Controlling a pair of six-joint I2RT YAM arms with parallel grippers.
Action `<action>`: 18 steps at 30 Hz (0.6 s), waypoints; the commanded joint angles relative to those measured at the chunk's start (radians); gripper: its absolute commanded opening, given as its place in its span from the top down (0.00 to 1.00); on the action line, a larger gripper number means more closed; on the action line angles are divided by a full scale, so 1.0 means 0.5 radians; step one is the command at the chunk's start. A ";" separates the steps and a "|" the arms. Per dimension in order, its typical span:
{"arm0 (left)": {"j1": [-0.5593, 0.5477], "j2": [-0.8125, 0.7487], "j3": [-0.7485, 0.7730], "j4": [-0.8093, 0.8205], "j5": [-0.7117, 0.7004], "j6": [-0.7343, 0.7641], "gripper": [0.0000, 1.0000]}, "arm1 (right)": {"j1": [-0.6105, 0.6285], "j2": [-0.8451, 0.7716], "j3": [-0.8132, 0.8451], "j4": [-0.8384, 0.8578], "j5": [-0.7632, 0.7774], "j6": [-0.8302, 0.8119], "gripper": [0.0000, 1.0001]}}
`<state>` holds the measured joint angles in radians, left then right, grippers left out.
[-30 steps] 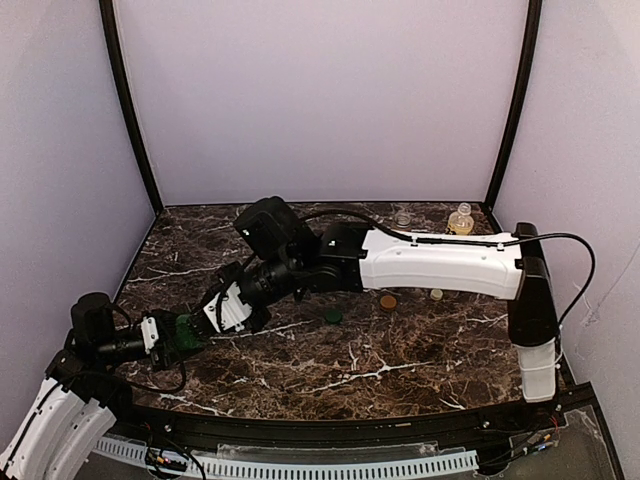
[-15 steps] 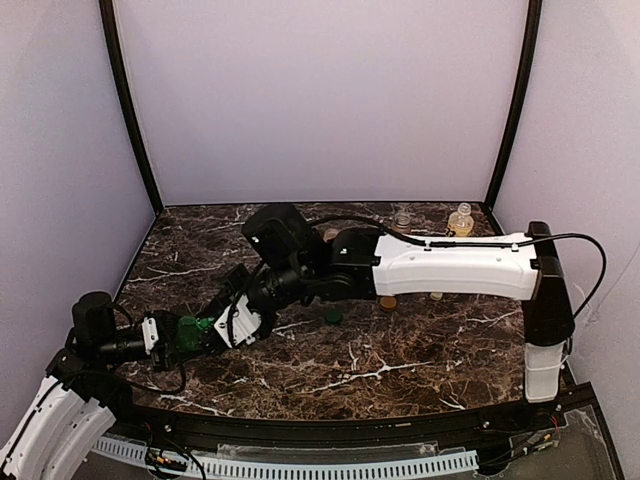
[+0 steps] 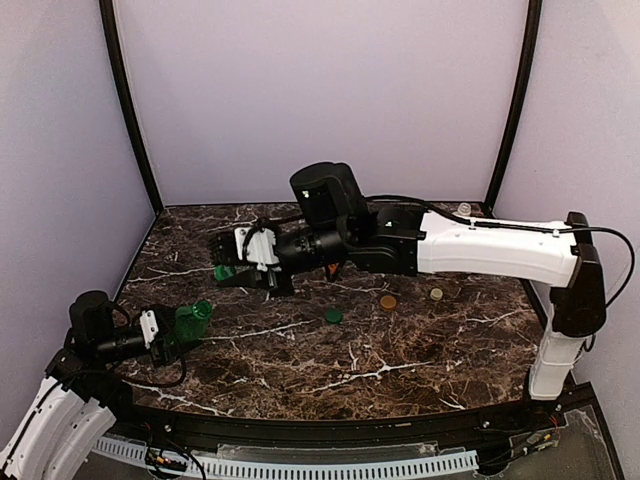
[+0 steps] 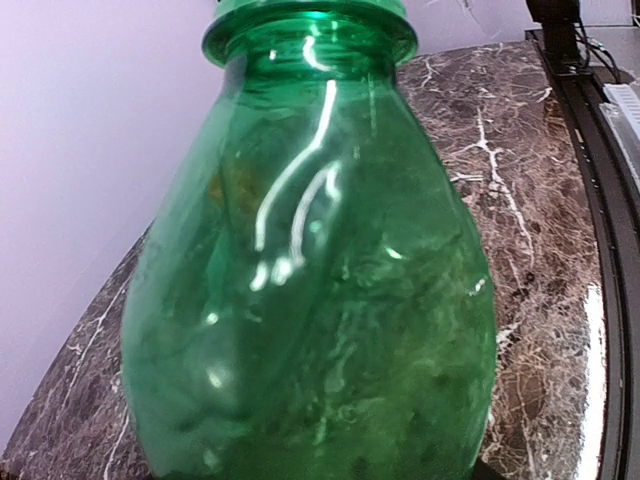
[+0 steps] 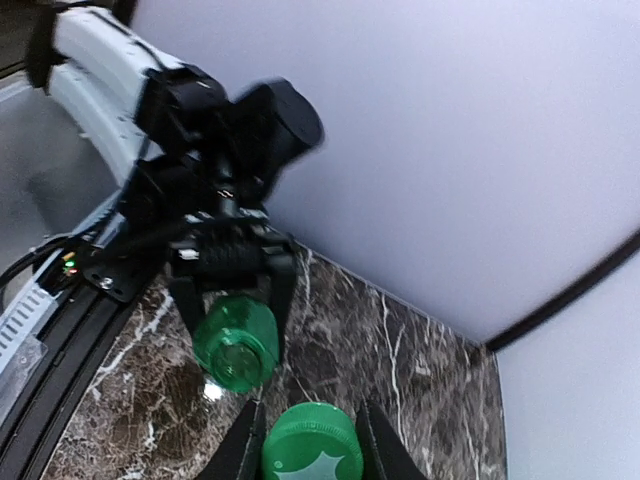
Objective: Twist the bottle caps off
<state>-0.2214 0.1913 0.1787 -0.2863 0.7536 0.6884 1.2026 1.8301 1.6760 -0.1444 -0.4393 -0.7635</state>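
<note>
My left gripper (image 3: 178, 330) is shut on the slim green bottle (image 3: 192, 320), held tilted at the table's left with its mouth open. The bottle fills the left wrist view (image 4: 310, 300) and hides the fingers there. My right gripper (image 3: 222, 271) is shut on a green cap (image 5: 312, 445) and holds it above and behind the bottle, apart from it. In the right wrist view the bottle's open mouth (image 5: 235, 347) shows between the left gripper's fingers (image 5: 281, 290). A second green cap (image 3: 332, 316), a golden-brown cap (image 3: 387, 301) and a cream-white cap (image 3: 436, 294) lie on the table.
The right arm (image 3: 480, 245) stretches across the back of the marble table (image 3: 380, 370) and hides most of the other bottles. Only a bottle top (image 3: 463, 209) shows at the back right corner. Walls close off three sides.
My right gripper has pulled away from the green bottle's neck, up and toward the back, with the green cap in it. The bottle stays in the left gripper, now uncapped.
</note>
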 commanded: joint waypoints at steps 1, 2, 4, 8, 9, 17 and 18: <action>0.013 -0.049 0.023 0.251 -0.256 -0.216 0.89 | -0.228 0.132 0.000 -0.076 0.616 1.194 1.00; 0.016 -0.053 0.023 0.277 -0.345 -0.253 0.89 | -0.246 0.166 -0.023 -0.132 0.716 1.344 1.00; 0.026 -0.074 0.021 0.368 -0.477 -0.309 0.88 | -0.262 0.258 -0.025 -0.247 0.835 1.516 1.00; 0.053 -0.106 0.044 0.488 -0.699 -0.410 0.87 | -0.287 0.461 0.031 -0.324 0.791 1.793 1.00; 0.063 -0.106 0.064 0.506 -0.749 -0.431 0.87 | -0.290 0.520 0.054 -0.333 0.787 1.823 1.00; 0.113 -0.051 0.227 0.503 -0.706 -0.897 0.85 | -0.293 0.988 0.357 -0.573 0.769 1.932 1.00; 0.117 -0.043 0.237 0.501 -0.693 -0.920 0.85 | -0.292 1.014 0.364 -0.592 0.770 1.941 1.00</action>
<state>-0.1757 0.1524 0.2550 -0.0650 0.3954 0.3729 1.0512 2.2978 1.7851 -0.3714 -0.0677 0.1383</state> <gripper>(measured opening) 0.580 0.259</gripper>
